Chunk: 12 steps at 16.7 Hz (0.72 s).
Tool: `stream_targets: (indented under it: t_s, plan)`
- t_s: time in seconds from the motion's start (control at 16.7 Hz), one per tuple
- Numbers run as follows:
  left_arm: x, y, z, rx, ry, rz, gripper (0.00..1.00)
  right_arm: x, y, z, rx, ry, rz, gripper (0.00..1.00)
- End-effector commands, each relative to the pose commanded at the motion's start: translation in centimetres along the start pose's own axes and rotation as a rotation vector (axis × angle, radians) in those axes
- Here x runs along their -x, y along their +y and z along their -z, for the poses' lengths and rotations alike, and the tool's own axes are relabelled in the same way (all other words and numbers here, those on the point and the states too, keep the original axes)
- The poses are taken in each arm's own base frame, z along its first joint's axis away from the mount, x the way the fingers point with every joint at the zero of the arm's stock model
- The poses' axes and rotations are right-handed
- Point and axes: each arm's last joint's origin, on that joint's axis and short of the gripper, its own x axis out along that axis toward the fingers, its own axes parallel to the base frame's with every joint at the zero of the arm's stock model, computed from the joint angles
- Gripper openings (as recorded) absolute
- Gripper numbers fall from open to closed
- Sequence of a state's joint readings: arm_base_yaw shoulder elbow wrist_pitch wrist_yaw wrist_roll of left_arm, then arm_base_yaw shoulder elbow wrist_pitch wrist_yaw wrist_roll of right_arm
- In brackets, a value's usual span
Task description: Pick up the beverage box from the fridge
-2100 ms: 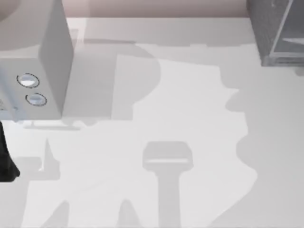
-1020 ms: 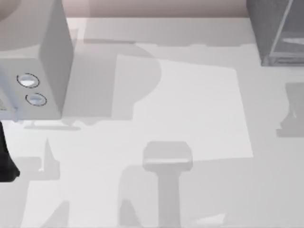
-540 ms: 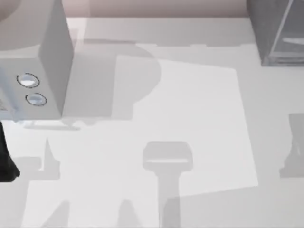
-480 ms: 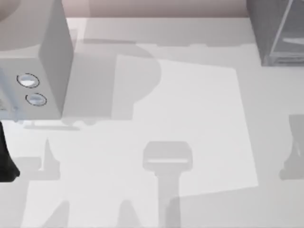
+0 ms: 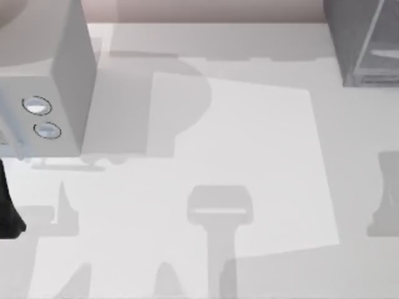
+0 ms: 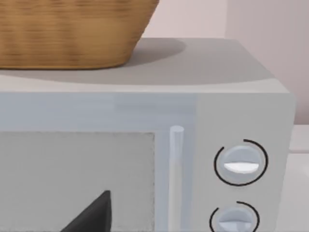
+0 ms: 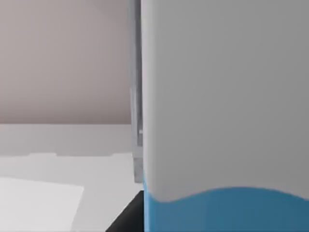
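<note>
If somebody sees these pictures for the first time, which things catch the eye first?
In the top view, the light grey microwave with two round knobs stands at the table's left, and the dark grey fridge at its far right corner. The left wrist view shows a wicker basket on the microwave; the right wrist view, a white-and-blue beverage box very near.

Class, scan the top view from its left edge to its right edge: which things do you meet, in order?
Left arm's dark part → light grey box with two round knobs → bare table → fridge.
</note>
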State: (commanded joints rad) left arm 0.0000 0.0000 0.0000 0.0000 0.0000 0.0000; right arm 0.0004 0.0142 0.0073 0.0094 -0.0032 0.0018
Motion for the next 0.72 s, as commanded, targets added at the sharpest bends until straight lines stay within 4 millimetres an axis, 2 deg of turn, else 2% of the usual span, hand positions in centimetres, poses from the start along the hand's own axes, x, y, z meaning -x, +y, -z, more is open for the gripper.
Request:
stream_targets:
  t_s: [0.18,0.36,0.54,0.72]
  plan:
    - [0.0,0.0,0.0,0.000,0.000,0.000,1.00,-0.4,0.4,-1.7,0.003,-0.028,-0.042,0.00]
    - [0.0,0.0,0.0,0.000,0.000,0.000,1.00,-1.7,1.1,-4.4,0.008,-0.059,-0.115,0.00]
    - [0.0,0.0,0.0,0.000,0.000,0.000,1.00,-4.7,2.5,-6.9,0.010,-0.058,-0.210,0.00]
    - [0.0,0.0,0.0,0.000,0.000,0.000,1.00,-9.3,4.9,-7.9,0.008,-0.026,-0.318,0.00]
